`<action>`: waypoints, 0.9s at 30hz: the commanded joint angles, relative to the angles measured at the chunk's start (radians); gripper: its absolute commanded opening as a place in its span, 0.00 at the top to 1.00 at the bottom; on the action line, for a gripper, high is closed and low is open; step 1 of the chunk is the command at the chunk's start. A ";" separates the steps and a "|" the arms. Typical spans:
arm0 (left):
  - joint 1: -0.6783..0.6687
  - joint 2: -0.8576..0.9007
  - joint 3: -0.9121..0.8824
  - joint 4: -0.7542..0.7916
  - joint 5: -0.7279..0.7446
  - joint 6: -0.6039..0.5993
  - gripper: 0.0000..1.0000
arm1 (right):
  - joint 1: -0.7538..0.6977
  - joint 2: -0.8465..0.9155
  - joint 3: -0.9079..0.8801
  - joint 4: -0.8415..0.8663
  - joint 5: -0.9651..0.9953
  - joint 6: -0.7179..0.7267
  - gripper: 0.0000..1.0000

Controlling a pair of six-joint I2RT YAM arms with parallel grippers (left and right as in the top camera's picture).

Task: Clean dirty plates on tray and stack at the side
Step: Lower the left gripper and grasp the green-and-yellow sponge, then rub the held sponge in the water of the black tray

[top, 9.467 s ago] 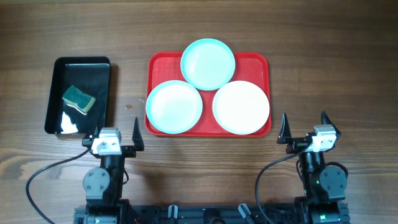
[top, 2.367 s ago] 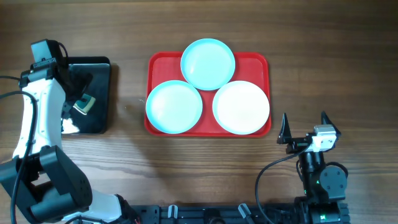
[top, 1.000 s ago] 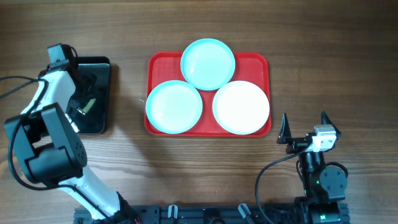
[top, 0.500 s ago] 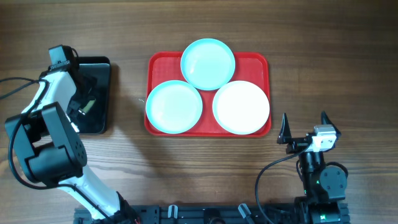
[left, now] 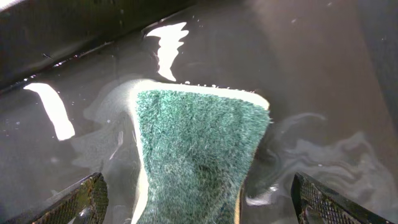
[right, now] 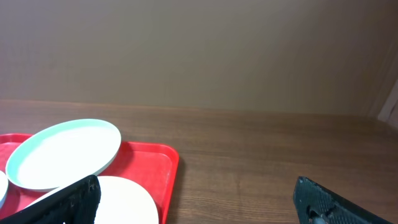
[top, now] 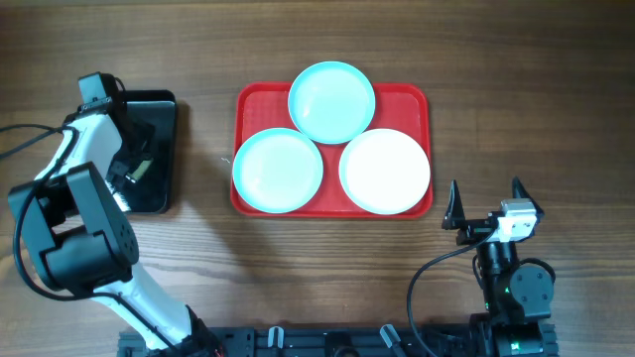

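Note:
Three plates lie on the red tray [top: 252, 105]: an aqua one at the back [top: 331, 102], an aqua-rimmed one at front left [top: 278, 171] and a nearly white one at front right [top: 385, 171]. My left gripper [top: 132, 164] is down in the black tray [top: 159, 193]. In the left wrist view the left gripper [left: 199, 202] is open, with the green sponge [left: 193, 149] between its fingers in shallow water. My right gripper [top: 486, 203] is open and empty at the front right. The right wrist view [right: 199, 199] shows the tray's corner [right: 163, 168] and two plates [right: 62, 152].
The black tray holds water with bright reflections [left: 168, 46]. The left arm [top: 74, 149] lies along that tray's left side. Bare wooden table [top: 516, 89] surrounds both trays.
Since the earliest frame my left arm has moved from its front rest position to the black tray and lowered around the sponge. Over the last second nothing visibly moved. The right arm stayed still.

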 commanded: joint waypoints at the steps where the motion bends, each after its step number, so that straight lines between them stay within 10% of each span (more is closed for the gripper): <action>1: 0.002 0.051 -0.009 0.000 -0.020 -0.012 0.07 | -0.005 -0.008 -0.001 0.002 -0.016 0.018 0.00; 7: 0.016 0.089 -0.009 0.000 -0.020 -0.012 0.16 | -0.005 -0.008 -0.001 0.003 -0.016 0.018 0.00; 13: 0.029 0.089 -0.009 0.001 -0.021 -0.013 0.92 | -0.005 -0.008 -0.001 0.003 -0.016 0.018 0.00; 16: 0.029 0.089 -0.009 0.002 -0.021 -0.013 0.96 | -0.005 -0.008 -0.001 0.003 -0.016 0.018 0.00; 17: 0.029 0.089 -0.009 0.004 -0.020 -0.013 0.89 | -0.005 -0.008 -0.001 0.003 -0.016 0.018 0.00; 20: 0.029 0.089 -0.009 0.009 -0.021 -0.013 0.00 | -0.005 -0.008 -0.001 0.003 -0.016 0.018 0.00; 27: 0.029 0.089 -0.009 0.047 -0.036 -0.013 0.00 | -0.005 -0.008 -0.001 0.003 -0.016 0.018 0.00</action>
